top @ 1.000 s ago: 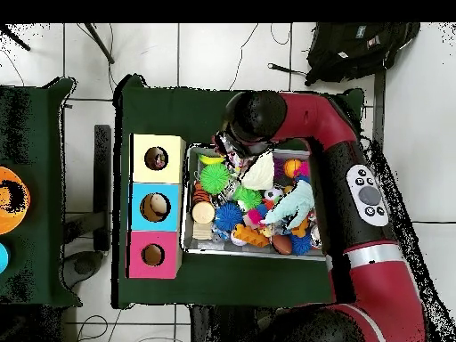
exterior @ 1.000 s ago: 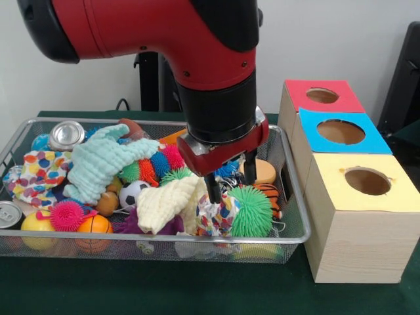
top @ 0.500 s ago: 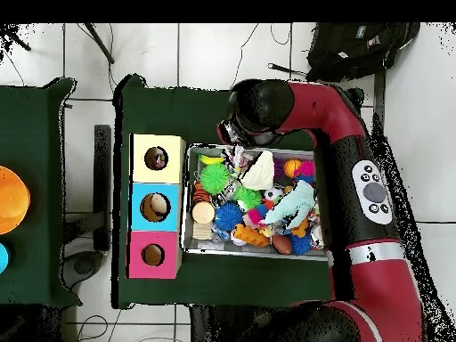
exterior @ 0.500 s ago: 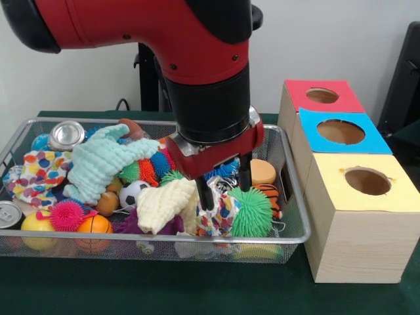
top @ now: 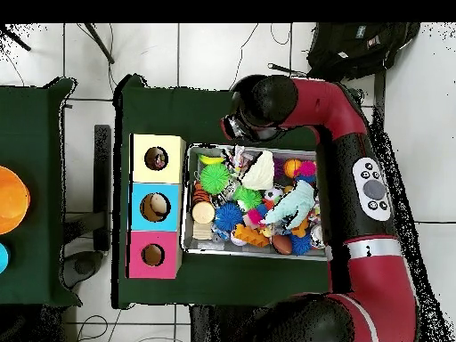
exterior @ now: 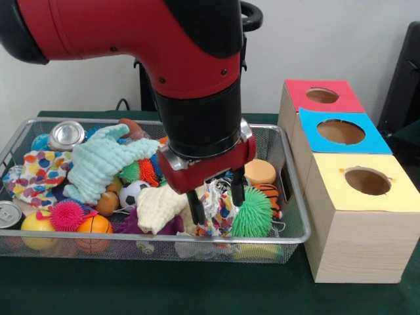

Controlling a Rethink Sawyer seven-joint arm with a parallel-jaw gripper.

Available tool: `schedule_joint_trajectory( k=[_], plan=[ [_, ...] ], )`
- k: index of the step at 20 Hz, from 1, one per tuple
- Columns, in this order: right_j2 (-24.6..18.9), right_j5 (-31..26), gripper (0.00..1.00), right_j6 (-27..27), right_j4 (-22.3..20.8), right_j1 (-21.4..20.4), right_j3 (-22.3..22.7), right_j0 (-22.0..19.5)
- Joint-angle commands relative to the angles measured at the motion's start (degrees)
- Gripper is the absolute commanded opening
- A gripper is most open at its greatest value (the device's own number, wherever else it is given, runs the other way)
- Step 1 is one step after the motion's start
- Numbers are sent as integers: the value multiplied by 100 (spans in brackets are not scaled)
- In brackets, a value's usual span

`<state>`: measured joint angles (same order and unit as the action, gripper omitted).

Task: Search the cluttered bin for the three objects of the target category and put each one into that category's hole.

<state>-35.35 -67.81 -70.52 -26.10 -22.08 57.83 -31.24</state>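
Currently I read:
Gripper [exterior: 215, 200]: fingers spread, straddling patterned cloth [exterior: 215, 209].
Cloth: beside green spiky ball [exterior: 252, 211].

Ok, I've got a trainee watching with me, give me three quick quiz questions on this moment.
1. True or false: the gripper is open, with a patterned cloth between its fingers.
2. Which box is nearest the camera in the front view? A) red box B) blue box C) yellow box
3. Fill in: right of the gripper in the front view sits a spiky ____ ball.

Key: 1 true; 2 C; 3 green.
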Motion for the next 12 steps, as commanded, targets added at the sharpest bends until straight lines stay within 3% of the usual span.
schedule_joint_trajectory(
  k=[1, 12],
  plan=[
    [282, -359, 100, 683, -351, 380, -189, 18],
    [304, -404, 100, 929, -340, 543, -160, -25]
  ],
)
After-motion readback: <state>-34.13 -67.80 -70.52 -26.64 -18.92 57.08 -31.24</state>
